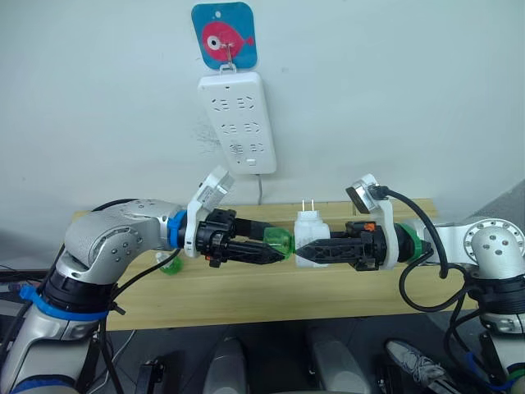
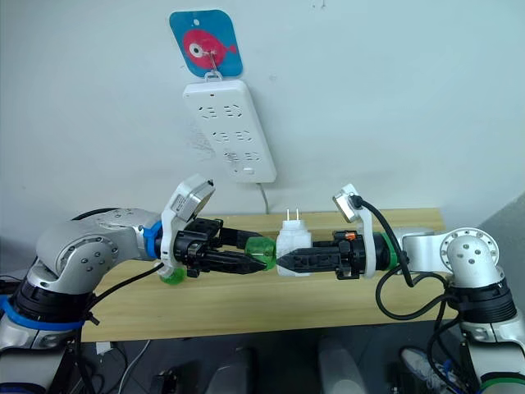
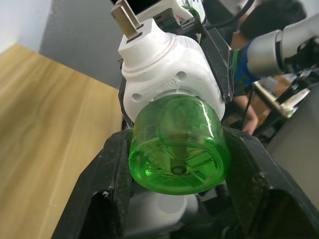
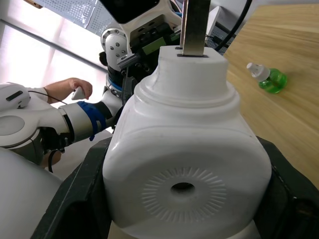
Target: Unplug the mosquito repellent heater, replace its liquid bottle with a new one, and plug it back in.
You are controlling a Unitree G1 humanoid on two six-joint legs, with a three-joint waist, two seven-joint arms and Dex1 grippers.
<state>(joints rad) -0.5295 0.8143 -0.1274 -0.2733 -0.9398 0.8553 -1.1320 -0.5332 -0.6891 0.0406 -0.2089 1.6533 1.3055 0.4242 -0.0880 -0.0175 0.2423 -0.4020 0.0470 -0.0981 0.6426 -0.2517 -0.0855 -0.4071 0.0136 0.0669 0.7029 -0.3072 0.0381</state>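
Partly hidden between clamping fingers, mosquito repellent heater (image 1: 309,238) sits in right gripper (image 1: 305,253), green liquid bottle (image 1: 279,244) in left gripper (image 1: 275,251); spare bottle (image 4: 267,79) behind.

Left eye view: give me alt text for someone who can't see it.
Above a wooden table, the right gripper holds the white heater, prongs up, while the left gripper clamps its green bottle. A power strip hangs behind.

You're seeing both jaws filled, green bottle (image 1: 279,244) and heater (image 1: 309,239) blocking between them, spare bottle (image 1: 171,264) lying behind left gripper (image 1: 273,250), open air surrounding above.
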